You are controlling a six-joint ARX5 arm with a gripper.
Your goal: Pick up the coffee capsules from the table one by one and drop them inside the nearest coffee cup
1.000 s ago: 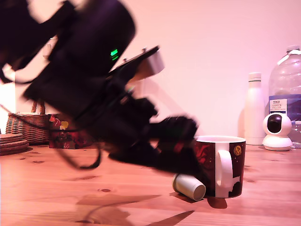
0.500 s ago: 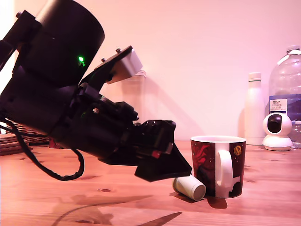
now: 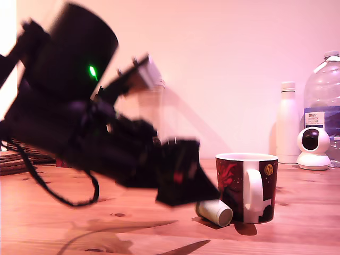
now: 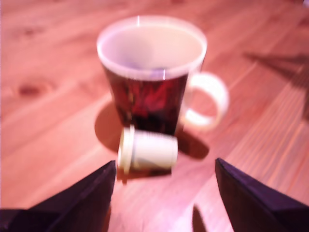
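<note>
The pine table (image 3: 297, 223) fills the foreground, its light grain broken by a dark knot (image 3: 119, 215) and crossed by the arm's shadow in the exterior view. On it a single pale cream-green coffee capsule (image 3: 214, 211) lies on its side, touching or just beside the foot of the coffee cup (image 3: 249, 186) on the exterior view's left; the wrist view shows the capsule (image 4: 147, 151) with its rimmed wide end turned sideways, in front of the cup (image 4: 149, 72). The cup stands upright, dark maroon with red artwork, a white handle (image 3: 254, 195) and a white inside. The black hand (image 3: 183, 178) hangs tilted just above the table, close to the capsule, motion-blurred; in the wrist view its two dark fingers (image 4: 77, 200) are spread wide with the capsule between and beyond them, gripping nothing. A green light (image 3: 92, 70) glows on the arm body. Farther back, at the exterior view's right, stand a white bottle (image 3: 287, 122), a large clear water bottle (image 3: 322, 101) and a small white camera (image 3: 312, 149); at the left edge lie stacked coasters (image 3: 13, 162). A plain pale wall (image 3: 228, 58), washed pinkish, closes the room.
</note>
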